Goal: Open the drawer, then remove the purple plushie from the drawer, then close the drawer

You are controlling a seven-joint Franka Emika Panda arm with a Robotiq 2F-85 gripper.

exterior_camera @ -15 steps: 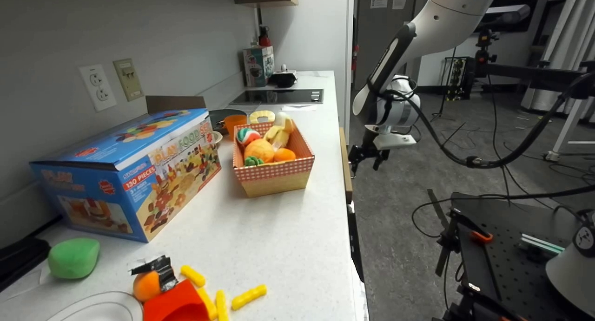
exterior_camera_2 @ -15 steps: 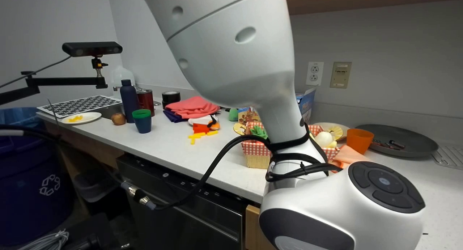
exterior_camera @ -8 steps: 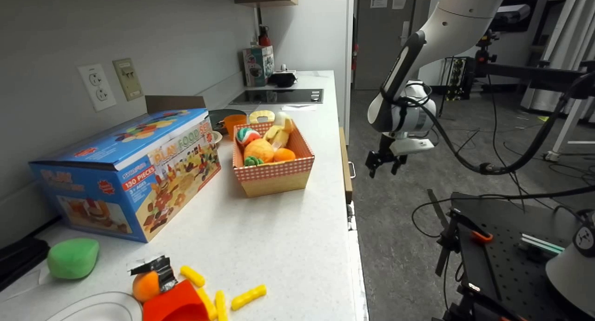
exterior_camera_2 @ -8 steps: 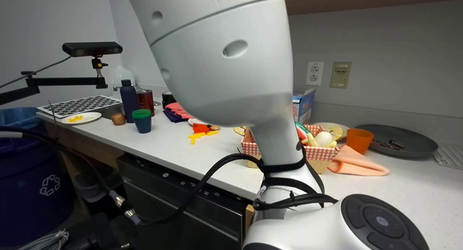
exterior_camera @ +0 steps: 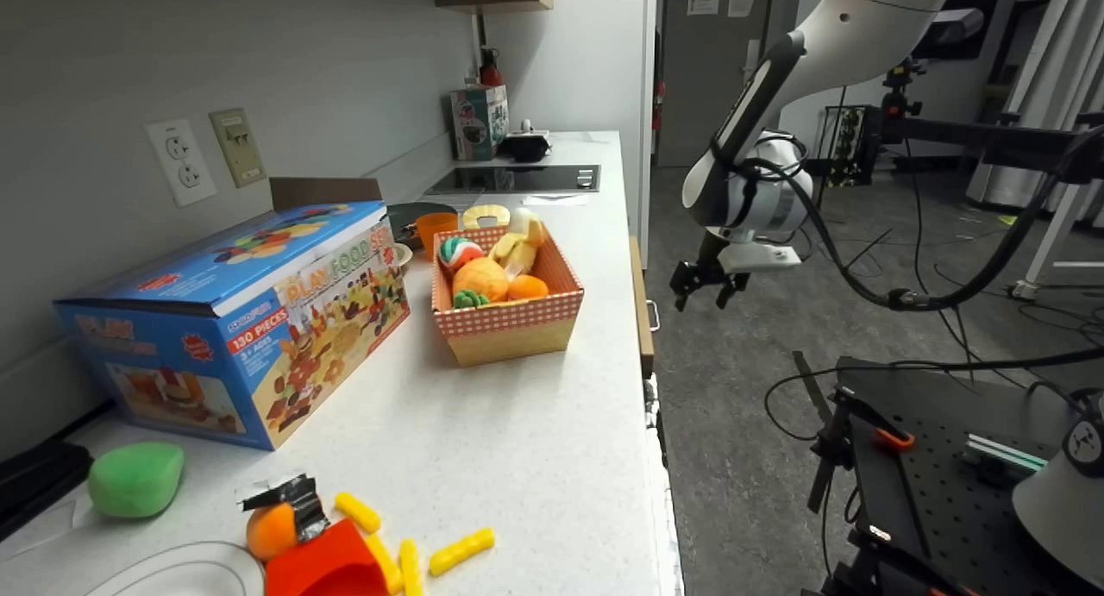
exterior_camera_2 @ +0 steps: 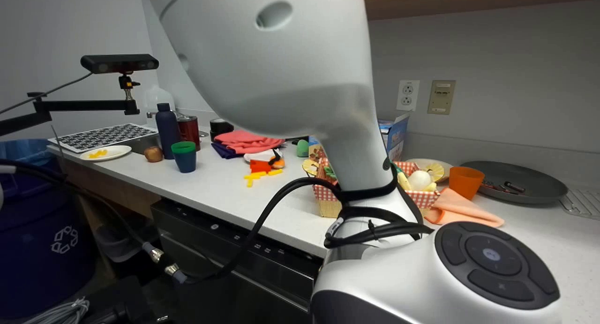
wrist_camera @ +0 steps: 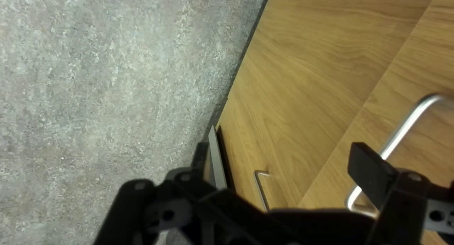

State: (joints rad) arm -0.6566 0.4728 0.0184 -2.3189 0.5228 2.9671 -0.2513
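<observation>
- Robotiq gripper (exterior_camera: 702,301): jaws wide, nothing between them, hanging just off the cabinet face and aimed mostly at the floor (wrist_camera: 106,96)
- drawer (exterior_camera: 642,330) looks shut or close to it: no interior shows; front stands just past the countertop (exterior_camera: 517,432) edge, can't tell if fully seated
- purple plushie: not visible in any view; by the task it should be inside the drawer
- step in hand, my read: get hold of the drawer and open it
- silver bar handle (wrist_camera: 402,133): one finger overlaps it in the wrist view, so it isn't framed by the fingers; an exterior view shows a gap, so likely no contact
- shift toward the handle side until the bar sits between the fingers
- bar runs diagonal in the wrist view, so turn the wrist until the fingers cross it squarely
- go in slow: one finger behind the bar, one in front, tips clear of the wood
- if a pinch won't fit, hooking the bar should do
- pull straight out, sideways load could bind the drawer
- open it far enough that wide jaws can drop in around a soft toy
- ignore the second bar handle (wrist_camera: 261,191)
- watch the black cable (exterior_camera: 906,299) loop on the way back
</observation>
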